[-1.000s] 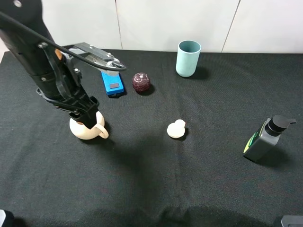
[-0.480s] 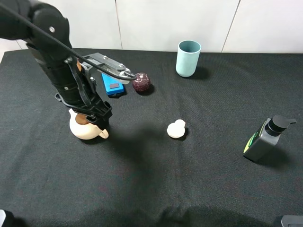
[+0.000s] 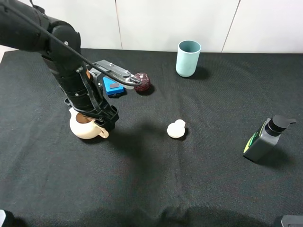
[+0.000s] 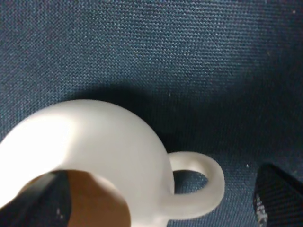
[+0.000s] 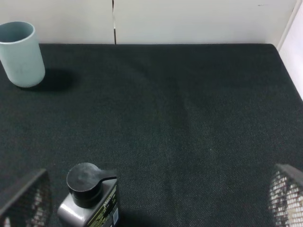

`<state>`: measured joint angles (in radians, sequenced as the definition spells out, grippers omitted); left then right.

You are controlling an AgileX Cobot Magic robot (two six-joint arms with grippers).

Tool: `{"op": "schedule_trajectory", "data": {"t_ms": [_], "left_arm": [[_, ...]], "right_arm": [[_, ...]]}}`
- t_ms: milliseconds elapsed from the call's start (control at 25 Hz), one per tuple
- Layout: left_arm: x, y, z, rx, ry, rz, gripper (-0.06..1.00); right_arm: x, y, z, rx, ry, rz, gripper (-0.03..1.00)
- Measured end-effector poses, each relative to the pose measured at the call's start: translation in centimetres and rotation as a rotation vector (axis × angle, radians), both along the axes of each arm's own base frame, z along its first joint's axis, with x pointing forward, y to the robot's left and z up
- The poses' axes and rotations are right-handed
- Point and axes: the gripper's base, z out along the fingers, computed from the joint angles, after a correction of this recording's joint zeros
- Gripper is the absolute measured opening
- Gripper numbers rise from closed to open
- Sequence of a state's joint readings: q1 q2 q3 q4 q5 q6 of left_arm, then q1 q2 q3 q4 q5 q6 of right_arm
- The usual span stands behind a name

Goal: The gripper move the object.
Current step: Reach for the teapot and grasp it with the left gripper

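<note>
Hovering over teapot (image 3: 83,130), your left end effector (image 3: 100,123) stands open astride its handle | teapot unlifted on worktop (image 3: 199,179) | grasp, move pending.

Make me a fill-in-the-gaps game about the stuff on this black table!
1. The cream teapot has no ____ on it.
2. The tall cup is light ____ in colour.
3. The left end effector is right above the ____, with its fingers apart.
4. The pump bottle has a ____ cap.

Missing words: lid; blue; teapot; black.
</note>
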<state>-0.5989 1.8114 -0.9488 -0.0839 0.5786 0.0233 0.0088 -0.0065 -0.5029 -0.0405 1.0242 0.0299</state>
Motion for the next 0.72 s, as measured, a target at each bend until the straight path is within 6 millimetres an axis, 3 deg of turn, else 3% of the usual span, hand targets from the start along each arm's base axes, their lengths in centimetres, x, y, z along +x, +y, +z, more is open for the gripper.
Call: {"op": "schedule_trajectory", "data": {"t_ms": [720], "left_arm": [[0.0, -0.2, -3.2, 0.034, 0.088, -0.001, 0.83]], "right_arm": [[0.0, 0.0, 0.0, 0.001, 0.000, 0.001, 0.69]]}}
